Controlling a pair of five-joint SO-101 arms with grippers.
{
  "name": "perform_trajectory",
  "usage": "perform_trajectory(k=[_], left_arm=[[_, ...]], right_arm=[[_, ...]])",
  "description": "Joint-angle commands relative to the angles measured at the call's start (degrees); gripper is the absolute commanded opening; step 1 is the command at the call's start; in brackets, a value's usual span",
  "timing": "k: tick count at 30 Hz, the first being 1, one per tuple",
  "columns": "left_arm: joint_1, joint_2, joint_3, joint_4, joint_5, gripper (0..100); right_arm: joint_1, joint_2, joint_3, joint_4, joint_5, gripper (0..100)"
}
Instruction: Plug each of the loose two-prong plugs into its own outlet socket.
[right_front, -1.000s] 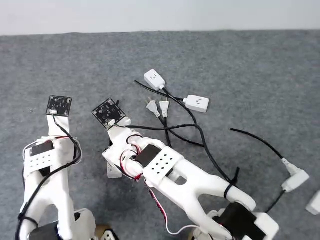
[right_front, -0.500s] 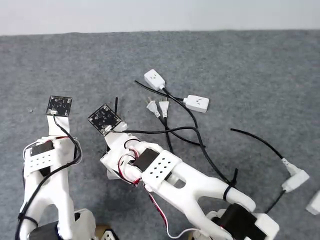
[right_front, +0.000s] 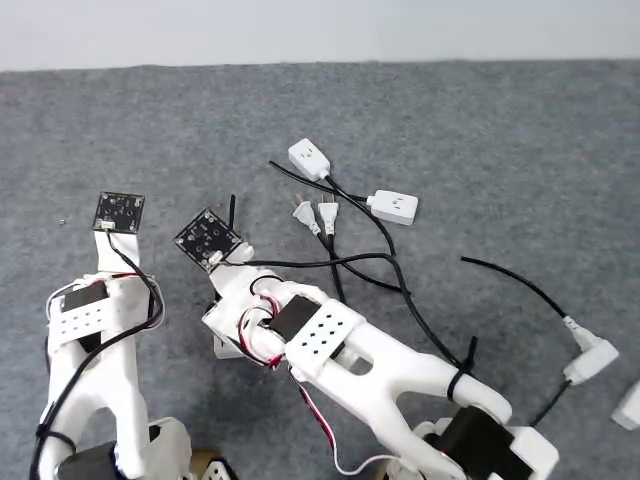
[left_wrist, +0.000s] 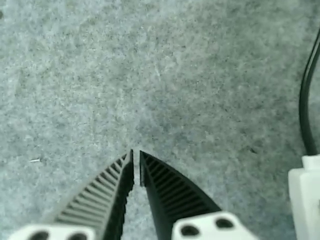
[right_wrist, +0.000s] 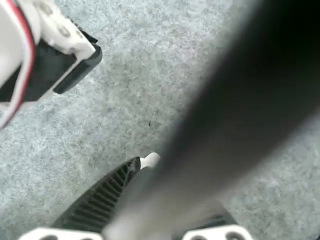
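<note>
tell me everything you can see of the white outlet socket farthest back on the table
The outlet socket is a small white block, plastic by its look. It lies flat on the grey felt-like table, turned at an angle to the table's edges. Its upward face shows small dark slots, and no plug sits in them. A black cable leaves its nearer end and runs toward the second socket.

Blurred dark cable (right_wrist: 240, 100), probably, crossing close over grey mat (right_wrist: 150, 75).
</note>
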Motion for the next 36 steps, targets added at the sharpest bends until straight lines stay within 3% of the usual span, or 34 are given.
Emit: perform_trajectory(k=[1, 13, 32, 36], left_arm=[[-0.4, -0.2, -2.9, 0.3, 0.5, 2], [-0.4, -0.1, -2.9, 0.3, 0.4, 2], [-0.5, -0.1, -2.9, 0.3, 0.4, 1], [-0.5, -0.2, -2.9, 0.2, 0.4, 2]], right_arm=[[1.2, -0.2, -0.2, -0.7, 1.1, 0.9], [0.0, 8.8, -3.6, 3.6, 0.8, 0.9], [-0.2, 9.7, -3.6, 10.9, 2.4, 0.9], [-1.0, 9.2, -4.5, 11.0, -0.5, 6.4]])
